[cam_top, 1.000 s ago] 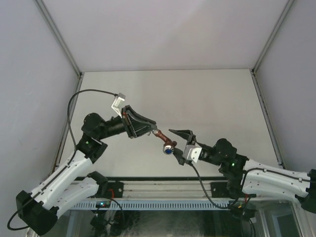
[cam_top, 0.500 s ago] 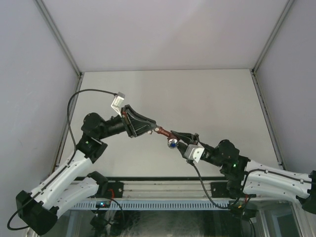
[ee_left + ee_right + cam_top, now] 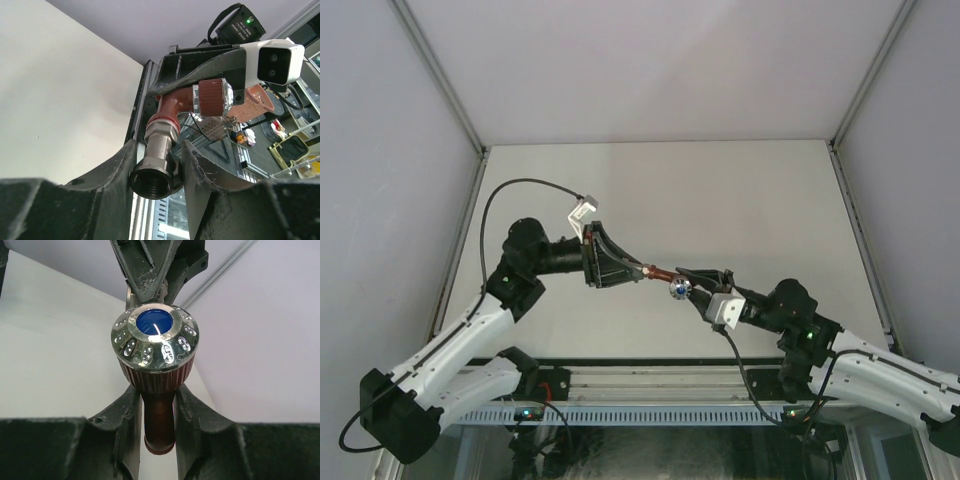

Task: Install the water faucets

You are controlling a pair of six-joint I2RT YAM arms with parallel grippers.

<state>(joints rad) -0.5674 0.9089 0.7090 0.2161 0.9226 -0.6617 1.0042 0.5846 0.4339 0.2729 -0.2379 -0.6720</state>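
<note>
The faucet hangs in mid-air between both arms, above the middle of the table. My left gripper point(image 3: 638, 270) is shut on its grey-silver metal fitting point(image 3: 161, 142), whose threaded opening faces the left wrist camera. The dark red-brown tap body point(image 3: 172, 102) bends off the fitting's far end and carries its ribbed knob point(image 3: 210, 97). My right gripper point(image 3: 684, 277) is shut on the tap body's stem point(image 3: 159, 425), just below the chrome knob with the blue cap point(image 3: 155, 347). In the top view the knob point(image 3: 680, 289) shows as a small shiny ball. My left fingers point(image 3: 150, 265) show behind the knob.
The white table point(image 3: 720, 200) is enclosed by grey walls at the back and sides. A metal frame rail point(image 3: 650, 375) runs along the near edge between the arm bases. The left wrist's cable point(image 3: 520, 185) loops above its arm.
The right gripper, open beside the knob a second ago, has closed on the tap body. The left arm has moved down a little and turned its wrist.
</note>
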